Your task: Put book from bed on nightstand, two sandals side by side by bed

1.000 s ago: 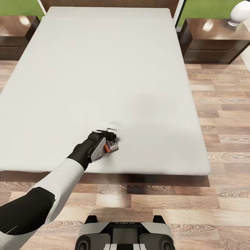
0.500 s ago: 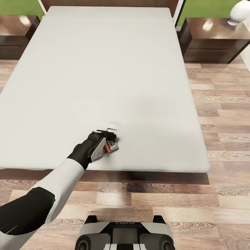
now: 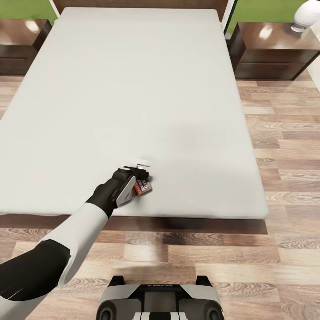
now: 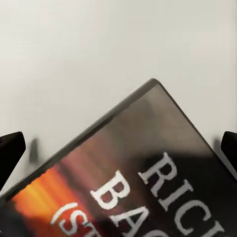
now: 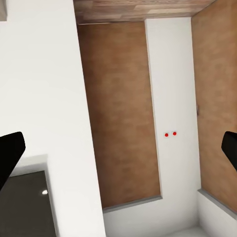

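1. The small thin paperback book (image 3: 143,188) with a dark cover and orange and white lettering lies on the large low bed (image 3: 133,89) with the pale grey mattress, close to the foot edge and a little toward the robot's left of its middle.
2. The left tool (image 3: 133,180), black and grey at the end of the white left arm, is on the book; in the head view the book's far side is tucked under it.
3. In the left wrist view the book (image 4: 143,182) lies between the two dark fingertips (image 4: 10,153), which stand wide apart at the frame's sides. Whether they have closed on its edges I cannot tell, as the contact is not clearly visible.
4. The book lies straight ahead of the left tool, its cover skewed so that one corner points away along the fingers.
5. The right tool's fingertips (image 5: 10,150) are spread wide with nothing between them, facing white and brown wall panels.
6. Two low dark brown glossy nightstands stand at the head corners, one on the left (image 3: 22,46) and one on the right (image 3: 275,51), both well apart from the book. The left arm is plainly the nearer.
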Available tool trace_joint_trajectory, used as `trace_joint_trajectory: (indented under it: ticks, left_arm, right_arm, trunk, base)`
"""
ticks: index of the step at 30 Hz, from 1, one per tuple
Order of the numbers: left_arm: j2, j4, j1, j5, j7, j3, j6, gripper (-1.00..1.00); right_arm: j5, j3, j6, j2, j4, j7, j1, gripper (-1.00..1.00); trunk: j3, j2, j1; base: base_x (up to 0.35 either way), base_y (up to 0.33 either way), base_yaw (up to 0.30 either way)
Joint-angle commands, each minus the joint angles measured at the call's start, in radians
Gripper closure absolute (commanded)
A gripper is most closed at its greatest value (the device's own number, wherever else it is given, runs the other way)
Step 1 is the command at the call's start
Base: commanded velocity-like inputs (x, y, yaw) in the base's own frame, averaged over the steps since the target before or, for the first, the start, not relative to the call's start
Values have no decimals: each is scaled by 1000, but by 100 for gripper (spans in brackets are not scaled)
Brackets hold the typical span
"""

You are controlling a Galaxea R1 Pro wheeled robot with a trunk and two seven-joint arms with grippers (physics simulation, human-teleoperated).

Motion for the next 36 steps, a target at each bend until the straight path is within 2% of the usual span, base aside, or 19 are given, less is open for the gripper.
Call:
trace_joint_trajectory:
  ticks: [1, 36]
  left_arm:
    - [1, 41, 0, 20, 9, -4, 6, -100]
    - [0, 41, 0, 20, 9, -4, 7, -100]
  right_arm:
    - [11, -7, 2, -1, 1, -4, 0, -100]
    - [11, -8, 2, -2, 1, -4, 0, -100]
  trunk:
    - [0, 0, 0]
    - [0, 0, 0]
  base:
    - [-32, 0, 0]
    - [-29, 0, 0]
